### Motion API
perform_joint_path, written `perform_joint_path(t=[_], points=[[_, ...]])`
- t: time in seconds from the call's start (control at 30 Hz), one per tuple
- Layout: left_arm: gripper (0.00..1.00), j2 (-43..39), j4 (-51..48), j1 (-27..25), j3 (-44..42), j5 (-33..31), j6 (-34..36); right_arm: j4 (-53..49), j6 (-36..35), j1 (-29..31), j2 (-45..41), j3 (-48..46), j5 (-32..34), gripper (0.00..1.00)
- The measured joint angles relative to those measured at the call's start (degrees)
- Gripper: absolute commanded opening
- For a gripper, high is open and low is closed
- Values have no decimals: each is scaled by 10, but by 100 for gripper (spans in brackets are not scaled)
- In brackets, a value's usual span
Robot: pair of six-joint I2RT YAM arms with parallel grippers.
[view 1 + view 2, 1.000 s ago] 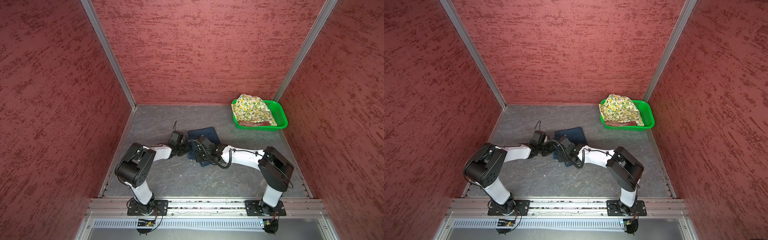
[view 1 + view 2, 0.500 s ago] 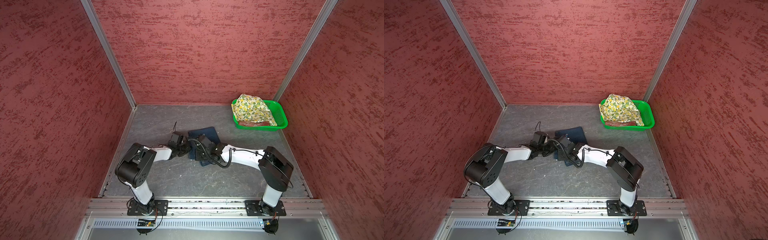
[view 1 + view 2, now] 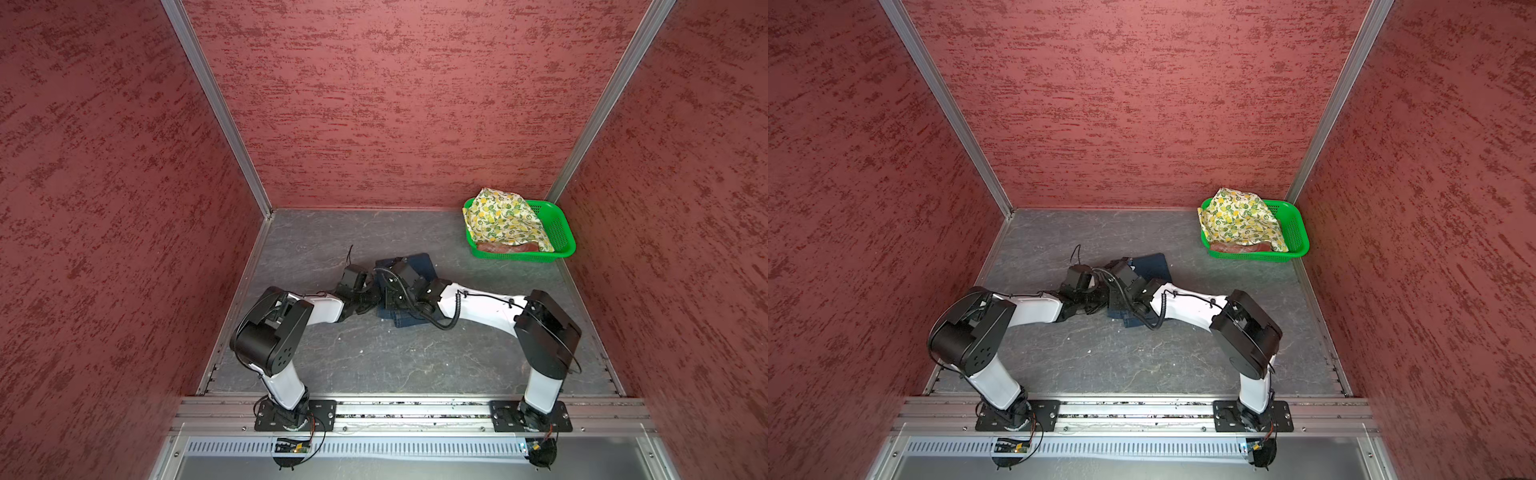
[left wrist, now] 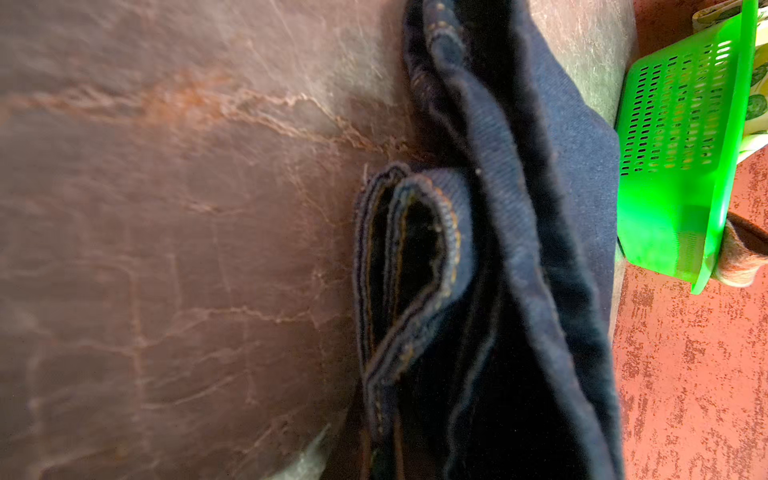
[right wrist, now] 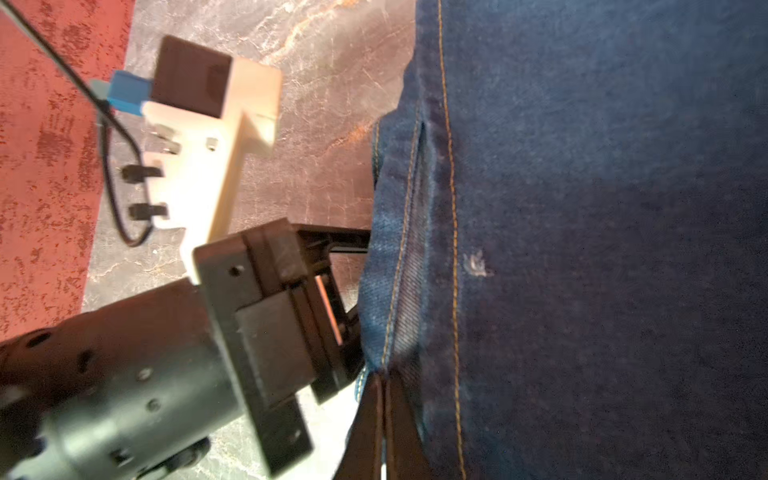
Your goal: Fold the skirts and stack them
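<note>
right wrist view, unlike both top views, shows left gripper (image 5: 359, 286) and right gripper (image 5: 380, 399) jaws clamped on dark navy denim skirt (image 5: 582, 208)'s 9 o'clock edge

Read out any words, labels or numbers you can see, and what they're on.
No readable text anywhere.
The dark navy denim skirt: stitching only, no label.
The green perforated plastic basket: no lettering.
The small circuit board on the front rail: too small to read.
</note>
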Motion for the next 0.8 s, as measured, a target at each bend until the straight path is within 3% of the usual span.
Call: perform_joint_path(t=[0.23,0.37,0.43,0.77,0.8], points=[[0,0,1,0,-1,0,-4,2,15,0,3,0,2,2],[0,0,2,0,-1,0,-4,1,12,0,0,0,12,37],[0,0,2,0,-1,0,-8,-5,10,0,-10,0,16,44],[0,0,0,-1,-1,-1,-10,0,8,-33,-122,-56,21,47],[7,-1,-2,-1,0,-2,-9,2,8,-43,-131,-66,21,48]])
